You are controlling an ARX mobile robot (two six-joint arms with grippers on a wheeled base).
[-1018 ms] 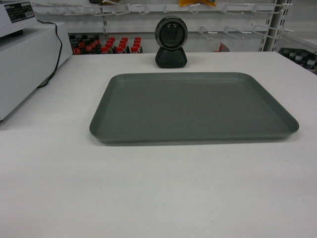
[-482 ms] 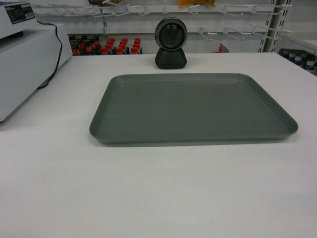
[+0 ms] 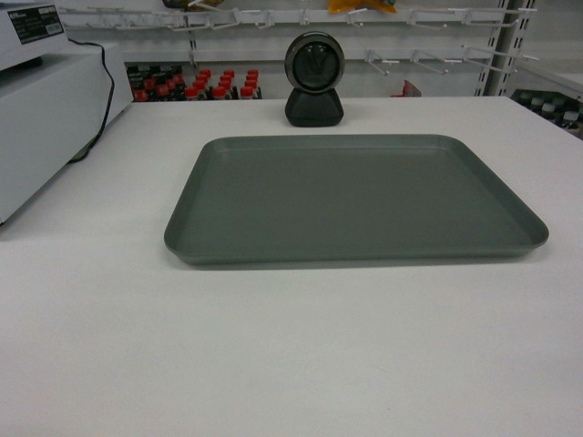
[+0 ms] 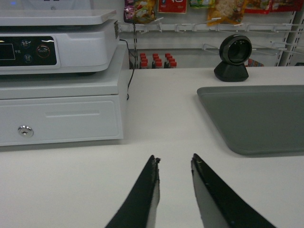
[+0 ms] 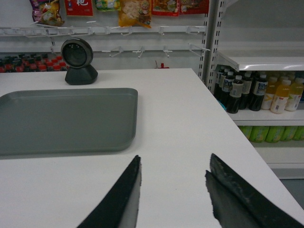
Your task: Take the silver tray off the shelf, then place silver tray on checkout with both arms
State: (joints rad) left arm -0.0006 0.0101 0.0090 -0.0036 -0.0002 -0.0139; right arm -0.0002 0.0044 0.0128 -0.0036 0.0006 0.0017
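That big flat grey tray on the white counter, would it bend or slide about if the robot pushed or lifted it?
The large matte grey tray probably stays stiff: its raised rim looks straight and even all round. Pushed, it would likely slide rather than tip, since it lies flat and low on the smooth white counter. Lifted from one side only, something this wide may tilt.

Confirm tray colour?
Matte grey, darkish; the tray shows best in the head view.
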